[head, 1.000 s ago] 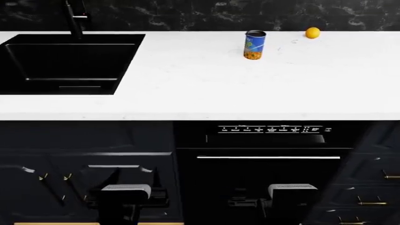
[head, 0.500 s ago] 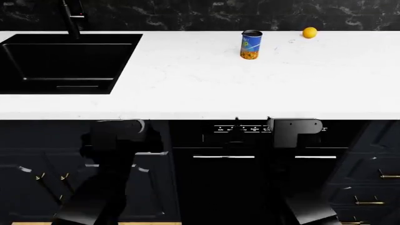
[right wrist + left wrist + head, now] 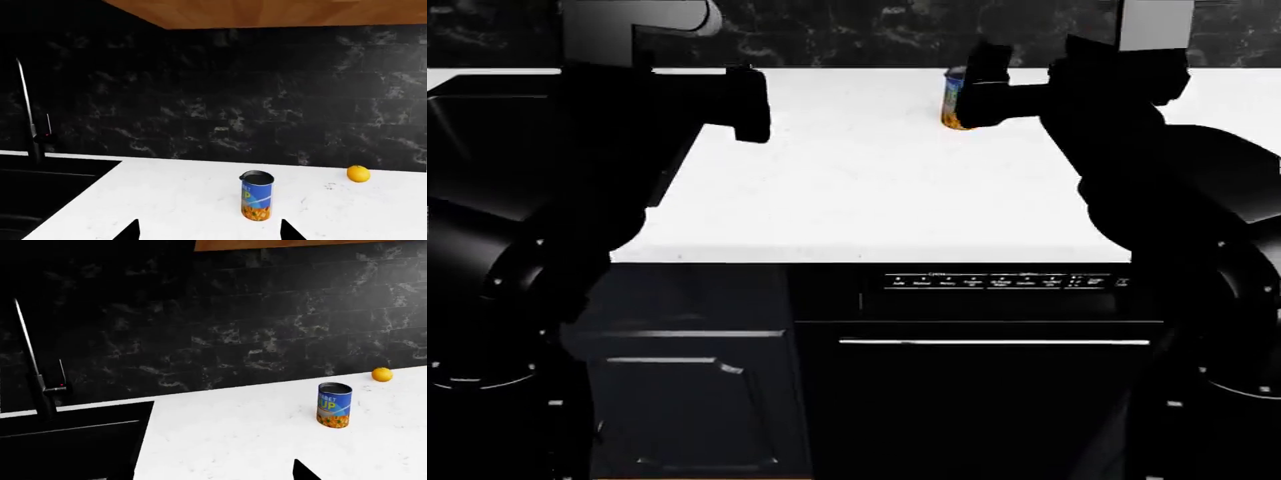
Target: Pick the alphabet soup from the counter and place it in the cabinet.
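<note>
The alphabet soup (image 3: 257, 195), a blue can with an orange-red band at the bottom, stands upright on the white counter (image 3: 167, 200), toward its back. My right gripper (image 3: 210, 234) is open and empty, short of the can, with only its two dark fingertips (image 3: 130, 231) showing, wide apart. In the left wrist view the can (image 3: 333, 405) stands off to one side, and my left gripper (image 3: 217, 476) is open with one fingertip (image 3: 303, 472) showing. In the head view both raised black arms cover much of the counter (image 3: 868, 180), and the right gripper (image 3: 994, 85) partly hides the can (image 3: 956, 105).
A small orange fruit (image 3: 358, 173) lies on the counter near the black tiled wall. A black sink (image 3: 67, 440) with a tall faucet (image 3: 40, 385) is at the counter's left. A wooden cabinet underside (image 3: 267, 12) hangs above. A dishwasher (image 3: 1001, 340) and dark cabinets (image 3: 681, 380) are below.
Both arms have risen from below the counter's front edge to counter height and now block much of the head view. The can and the fruit have not moved.
</note>
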Motion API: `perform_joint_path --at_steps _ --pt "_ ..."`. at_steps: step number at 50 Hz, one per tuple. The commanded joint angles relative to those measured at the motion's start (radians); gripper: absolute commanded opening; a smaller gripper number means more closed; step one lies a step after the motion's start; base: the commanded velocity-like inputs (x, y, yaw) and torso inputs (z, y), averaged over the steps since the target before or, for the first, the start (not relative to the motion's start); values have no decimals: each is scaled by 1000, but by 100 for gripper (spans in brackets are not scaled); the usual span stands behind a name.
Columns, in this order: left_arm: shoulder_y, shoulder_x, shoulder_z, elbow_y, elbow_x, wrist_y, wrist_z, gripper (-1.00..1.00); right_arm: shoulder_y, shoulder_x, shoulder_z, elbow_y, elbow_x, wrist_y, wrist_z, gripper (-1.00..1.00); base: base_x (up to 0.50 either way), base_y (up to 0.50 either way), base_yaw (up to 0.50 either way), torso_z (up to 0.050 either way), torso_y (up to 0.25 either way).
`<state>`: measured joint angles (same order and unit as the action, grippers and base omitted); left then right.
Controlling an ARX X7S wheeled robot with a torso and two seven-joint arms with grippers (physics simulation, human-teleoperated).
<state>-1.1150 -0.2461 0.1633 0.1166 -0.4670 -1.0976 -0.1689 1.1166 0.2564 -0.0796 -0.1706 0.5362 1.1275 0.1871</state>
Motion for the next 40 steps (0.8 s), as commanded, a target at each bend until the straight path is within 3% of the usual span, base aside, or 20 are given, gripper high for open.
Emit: perform_joint_path --at_steps 1,27,40 --pt "-129 -11 41 -81 -10 -27 48 100 128 20 -9 51 32 87 -25 100 215 0 0 0 0" --pt "-138 -55 99 -116 -36 -45 124 100 198 96 -64 85 82 270 -58 100 252 0 0 0 0" --pt "-104 -60 42 -126 -56 -50 102 100 123 155 -18 11 117 321 -46 100 231 0 0 0 0"
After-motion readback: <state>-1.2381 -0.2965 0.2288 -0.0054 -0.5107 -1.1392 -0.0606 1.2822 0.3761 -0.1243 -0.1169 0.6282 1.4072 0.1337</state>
